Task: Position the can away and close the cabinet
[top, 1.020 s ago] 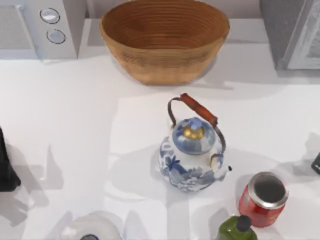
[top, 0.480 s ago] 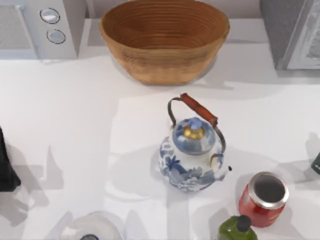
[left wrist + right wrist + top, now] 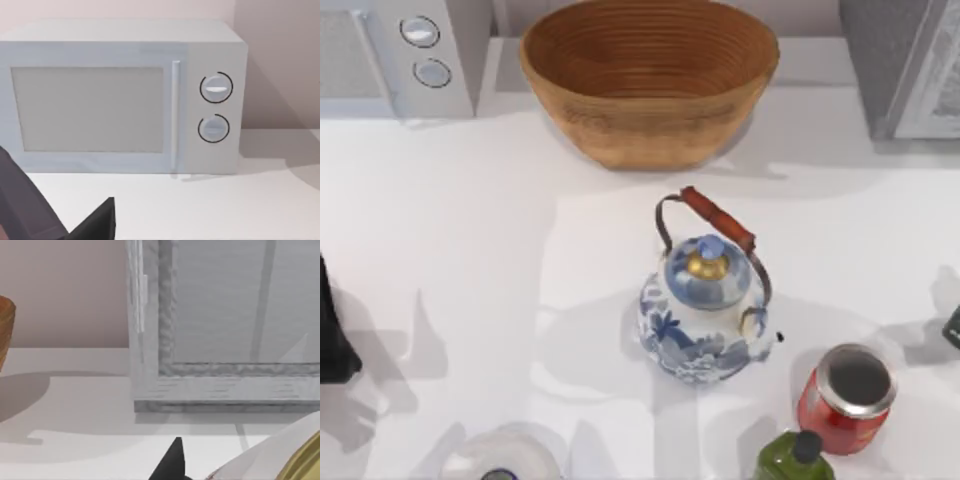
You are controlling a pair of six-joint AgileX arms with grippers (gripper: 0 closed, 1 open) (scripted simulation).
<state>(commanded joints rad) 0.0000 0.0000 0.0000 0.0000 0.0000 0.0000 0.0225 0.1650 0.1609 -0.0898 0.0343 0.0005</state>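
Both arms parked, left gripper [image 3: 332, 330] far left, right gripper [image 3: 952, 327] far right

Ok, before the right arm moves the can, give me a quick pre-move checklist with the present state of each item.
1. Can off the table, gold end in view: ok.
2. Can held in the right gripper: cannot tell.
3. Room around the red can: not ok; green bottle sits right against it, and the kettle is close on its left.
4. Right gripper at the table's right edge, by the can: ok; finger state: cannot tell.
5. Cabinet open with space inside: cannot tell.
6. Left gripper parked at the left edge, out of the way: ok.
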